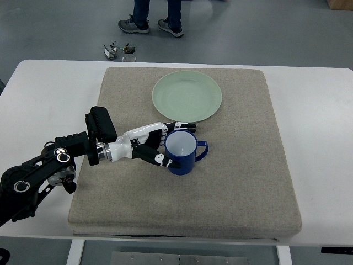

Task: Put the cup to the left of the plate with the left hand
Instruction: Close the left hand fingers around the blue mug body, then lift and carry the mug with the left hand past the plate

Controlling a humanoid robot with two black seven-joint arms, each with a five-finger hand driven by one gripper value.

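A blue cup (186,163) with a white inside stands upright on the beige mat (259,171), its handle pointing right. It sits just below the pale green plate (187,96). My left hand (182,145) reaches in from the left and brackets the cup. The fingers (179,126) stretch straight along the cup's far side, and the thumb lies against its near left side. The hand looks open around the cup, and the cup rests on the mat. No right arm shows.
The mat lies on a white table (322,110). A person's feet (150,24) stand on the floor beyond the table's far edge, with small bits of hardware (118,51) on the floor nearby. Bare mat lies left of the plate.
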